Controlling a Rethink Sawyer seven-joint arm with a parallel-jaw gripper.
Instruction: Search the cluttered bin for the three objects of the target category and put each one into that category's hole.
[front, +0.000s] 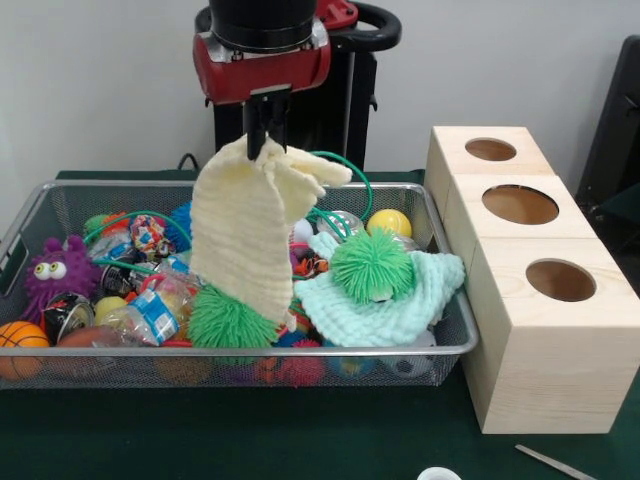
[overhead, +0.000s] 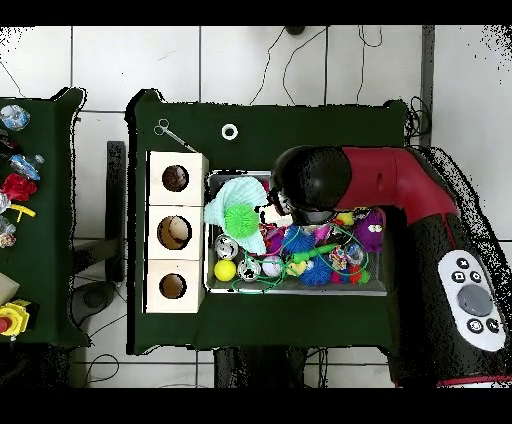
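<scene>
In the front view, the wire mesh bin (front: 40, 215) sits on the dark green table (front: 250, 430) and is heaped with toys. At its left end lie one orange basketball-patterned ball (front: 18, 345) and one purple fuzzy monster toy with big eyes (front: 55, 272). Next come crinkly wrapped packets (front: 150, 305), too jumbled to count.

The gripper (front: 263, 140) hangs over the middle of the bin with its jaws pinched together on the top edge of a pale yellow knitted cloth (front: 245, 235). The cloth dangles free, and its lower hem meets a green spiky rubber ball (front: 228, 322) at the front of the bin. A second green spiky ball (front: 372, 264) rests on one mint-green knitted cloth (front: 400, 295) lying crumpled at the bin's right end. So two cloths show and two green spiky balls. One plain yellow ball (front: 389, 222) lies behind, near the far right corner, and a thin green cord (front: 350, 165) loops up behind the lifted cloth.

Right of the bin stand three pale wooden boxes (front: 520, 270) in a row, each with one round hole on top: far hole (front: 490, 149), middle hole (front: 520, 204), near hole (front: 560, 280). The overhead view shows the same three boxes (overhead: 176, 232) just beside the bin (overhead: 300, 292).
</scene>
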